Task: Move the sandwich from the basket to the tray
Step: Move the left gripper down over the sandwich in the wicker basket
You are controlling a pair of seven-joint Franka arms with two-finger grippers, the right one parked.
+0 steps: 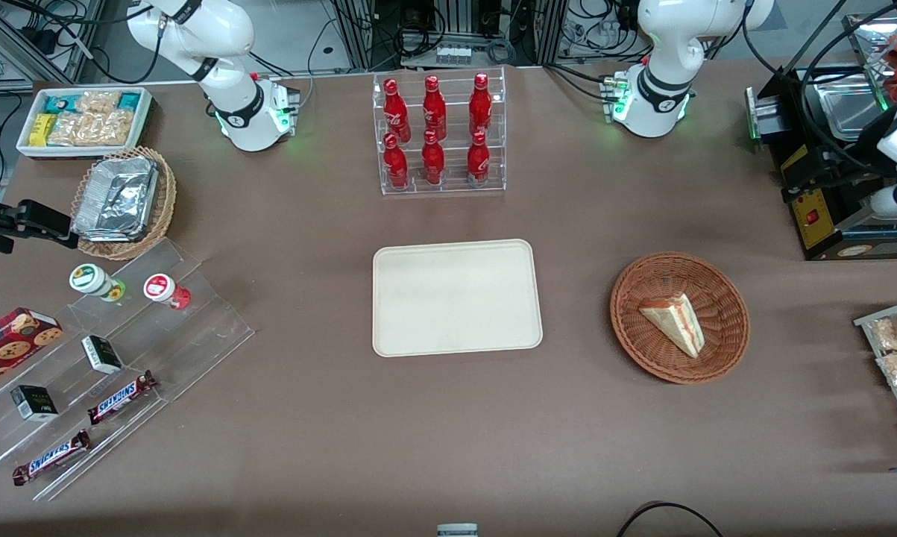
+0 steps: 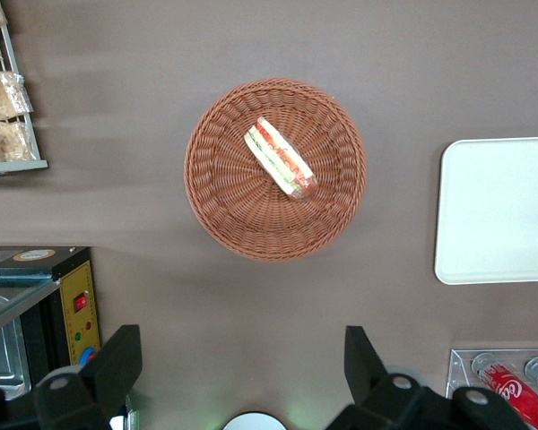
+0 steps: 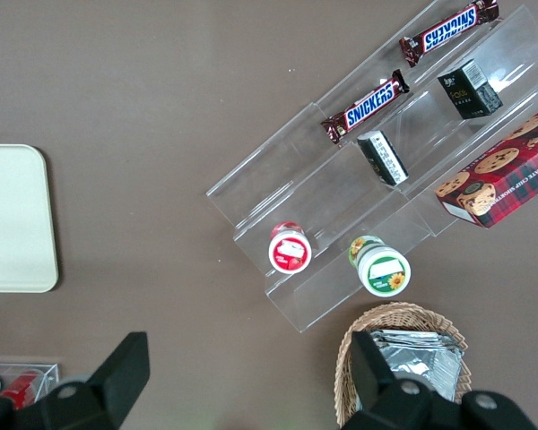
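Observation:
The sandwich (image 1: 675,322) (image 2: 280,159), a pale wedge with orange-red and green layers, lies inside the round reddish-brown basket (image 1: 724,356) (image 2: 224,210). The cream tray (image 1: 455,298) (image 2: 498,210) (image 3: 13,219) lies flat beside the basket, toward the parked arm's end, with nothing on it. My gripper (image 2: 242,333) hangs high above the table, farther from the front camera than the basket. It is open wide, with only bare tablecloth between its dark fingers (image 2: 357,354). The front view shows its fingers.
A clear rack of red cola bottles (image 1: 439,134) (image 2: 511,381) stands farther from the front camera than the tray. A black machine (image 1: 828,194) (image 2: 36,313) and a wire rack of snack bags (image 1: 895,350) (image 2: 4,107) flank the basket at the working arm's end.

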